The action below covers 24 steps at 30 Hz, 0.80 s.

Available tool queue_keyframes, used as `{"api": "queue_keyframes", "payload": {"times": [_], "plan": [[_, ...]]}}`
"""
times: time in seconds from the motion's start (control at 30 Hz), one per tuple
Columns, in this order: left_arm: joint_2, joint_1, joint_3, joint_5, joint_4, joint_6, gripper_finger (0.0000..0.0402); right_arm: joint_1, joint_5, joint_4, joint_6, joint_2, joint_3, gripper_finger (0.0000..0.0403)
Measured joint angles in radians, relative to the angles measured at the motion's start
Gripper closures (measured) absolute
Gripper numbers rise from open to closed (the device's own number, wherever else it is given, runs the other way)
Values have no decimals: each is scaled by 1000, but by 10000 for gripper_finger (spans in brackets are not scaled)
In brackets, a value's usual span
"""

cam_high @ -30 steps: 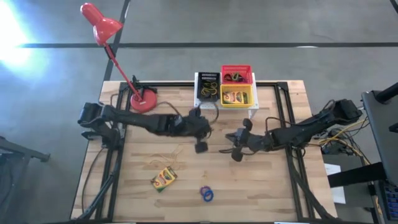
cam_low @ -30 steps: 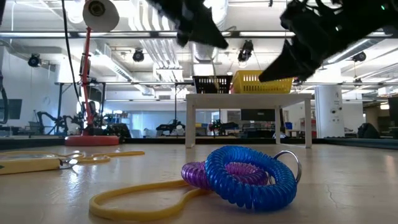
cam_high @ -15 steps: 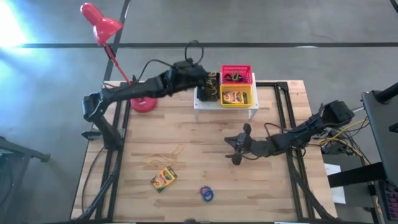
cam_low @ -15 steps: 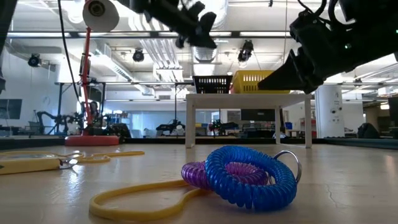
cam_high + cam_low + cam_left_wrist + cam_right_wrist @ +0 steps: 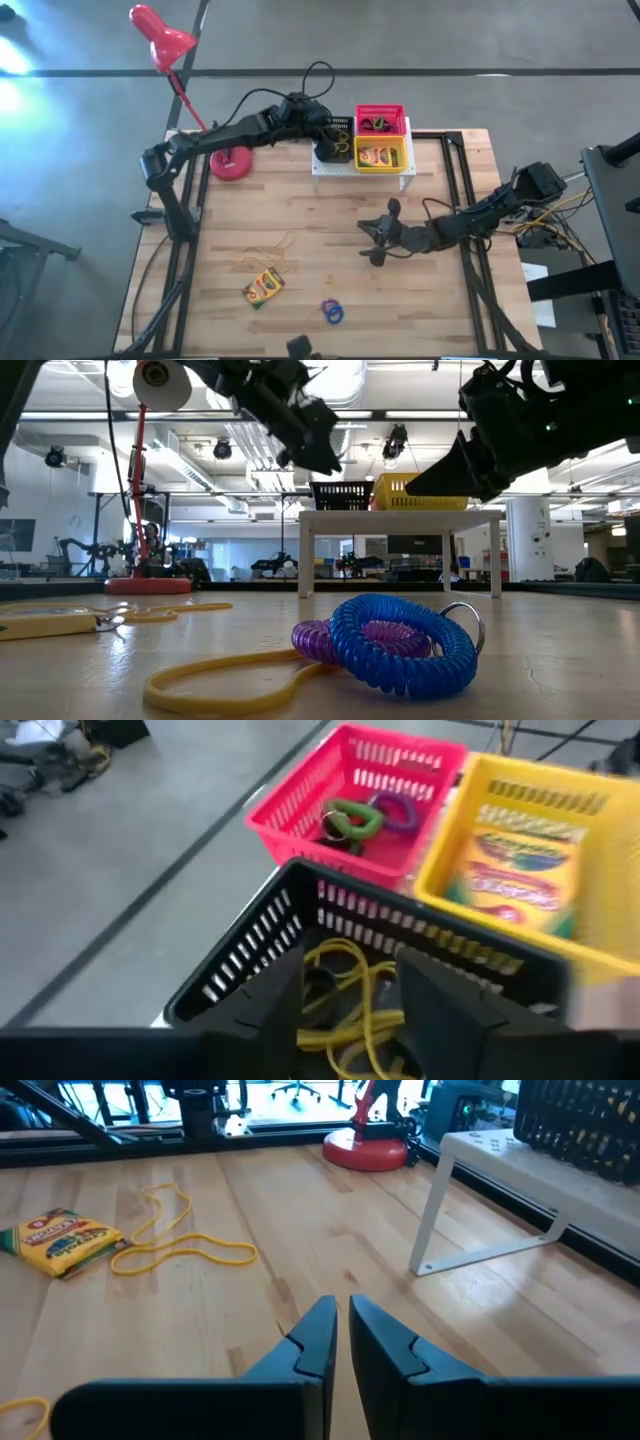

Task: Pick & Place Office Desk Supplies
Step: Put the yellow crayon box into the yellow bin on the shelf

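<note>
My left gripper (image 5: pixel 350 982) hangs open over the black basket (image 5: pixel 400 915) on the white stand (image 5: pixel 362 170) at the far edge. Yellow rubber bands (image 5: pixel 340 955) lie in that basket below its fingers. The red basket (image 5: pixel 330 825) holds a green ring (image 5: pixel 352 820) and a purple one (image 5: pixel 400 810). A crayon box (image 5: pixel 520 870) lies in the yellow basket (image 5: pixel 440 870). On the table lie another crayon box (image 5: pixel 263 288), loose rubber bands (image 5: pixel 272 248) and a blue and a purple ring (image 5: pixel 332 311). My right gripper (image 5: pixel 374 243) is shut above the table's middle, holding nothing.
The red desk lamp stands on its base (image 5: pixel 230 162) at the far left, beside the stand. The stand's white legs (image 5: pixel 440 1210) rise from the table near the far edge. Bare wood lies between the stand and the loose things near the front.
My left gripper has risen from the table's middle and gone toward the far edge, and now hangs over the black basket on the stand. The loose things on the table lie as before.
</note>
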Motion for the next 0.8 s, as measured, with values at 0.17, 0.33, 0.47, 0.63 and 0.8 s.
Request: {"api": "queue_keyframes", "payload": {"times": [0.17, 0.33, 0.47, 0.63, 0.8], "plan": [[-82, -61, 25, 2, -149, -25, 210, 0, 0, 5, -8, 1, 3, 374], [-175, -190, -65, 3, -171, -24, 213, -1, -53, 6, -21, 2, 10, 374], [-242, -331, -208, -7, -106, -38, 220, -15, -392, 4, -83, 2, 29, 374], [-285, -526, -445, -52, 131, -90, 224, -18, -691, -1, -80, 60, 86, 372], [-286, -699, -636, -183, 360, -230, 224, -17, -836, -32, -40, 219, 208, 335]]}}
